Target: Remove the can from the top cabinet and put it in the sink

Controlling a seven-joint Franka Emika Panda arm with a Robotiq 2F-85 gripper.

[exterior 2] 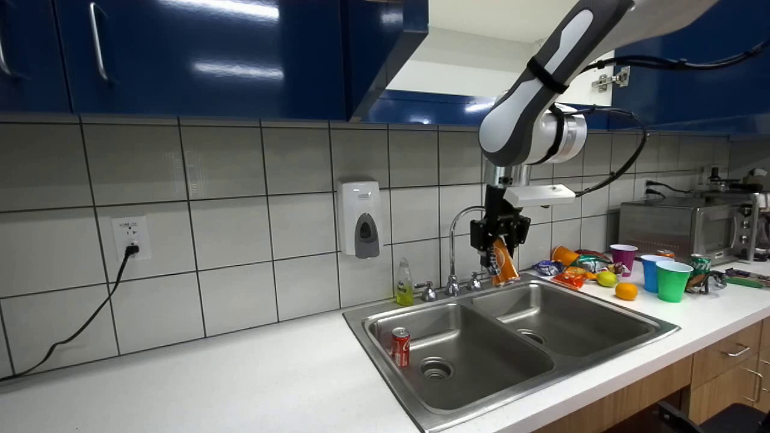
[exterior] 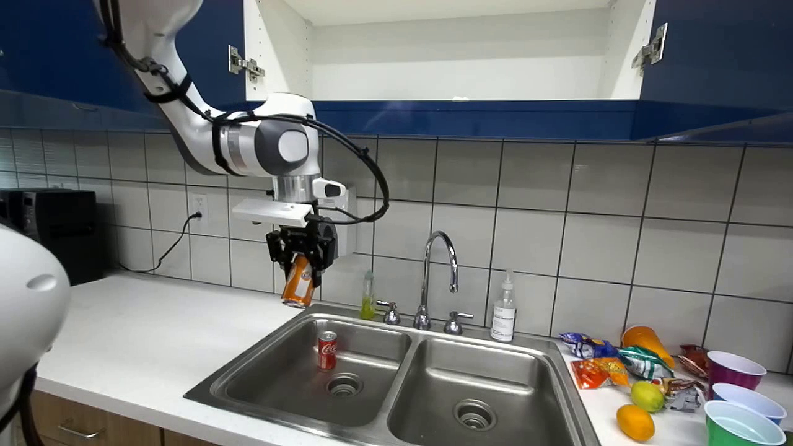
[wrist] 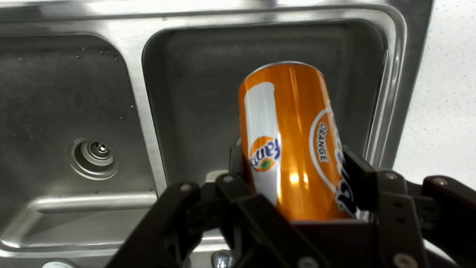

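In the sink [exterior: 399,379]: red can [exterior: 327,350].

Glossy white arm [exterior: 201,142] with dark grey joint covers [exterior: 266,147], one bearing a white oval [exterior: 292,147]; black straps [exterior 2: 547,75] bind curving black cables [exterior: 379,170]. Past a silver collar [exterior: 293,188], the pincer [exterior: 302,275] is black, its links [wrist: 398,219] dotted with round-headed screws [wrist: 405,259].

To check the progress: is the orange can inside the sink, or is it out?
Out of it. In both exterior views the gripper holds the orange can in the air, tilted, higher than the sink.
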